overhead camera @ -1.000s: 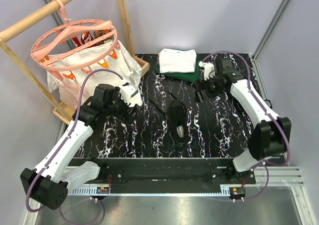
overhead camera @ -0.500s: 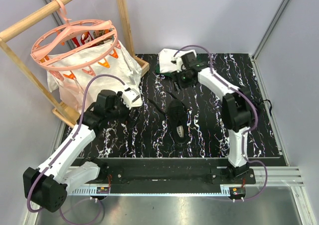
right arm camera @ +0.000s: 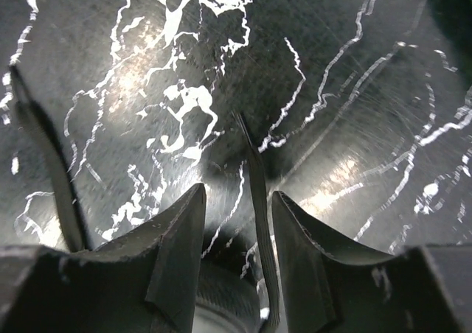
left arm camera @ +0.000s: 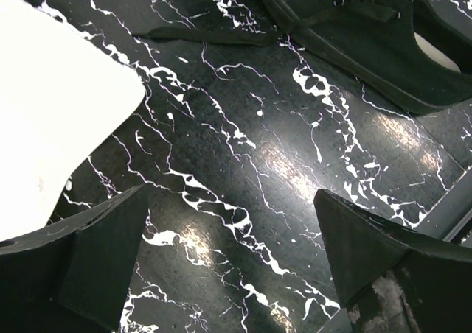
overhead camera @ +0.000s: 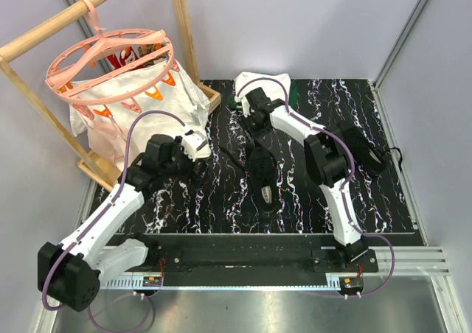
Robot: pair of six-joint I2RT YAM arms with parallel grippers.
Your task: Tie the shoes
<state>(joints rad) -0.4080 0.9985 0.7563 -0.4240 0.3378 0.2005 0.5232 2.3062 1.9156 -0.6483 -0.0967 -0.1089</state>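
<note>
Sneaker lies untied mid-counter; right hand nearly closed around a lace, left hand wide and empty.

The black sneaker (overhead camera: 262, 172) lies flat near the middle of the marbled counter (overhead camera: 310, 193), with its laces trailing loose toward the back left. The right arm reaches across to the far side, and the right hand (overhead camera: 251, 121) is low over the counter just behind the sneaker, near the folded clothes (overhead camera: 254, 81). In its wrist view the fingers (right arm camera: 177, 244) stand a narrow gap apart. One lace (right arm camera: 257, 178) runs up between them, with a sliver of space on each side, so it is not pinched. The left hand (overhead camera: 196, 156) hovers left of the sneaker, fingers spread wide and holding nothing. A white cloth (left arm camera: 51, 127) lies beside it.
</note>
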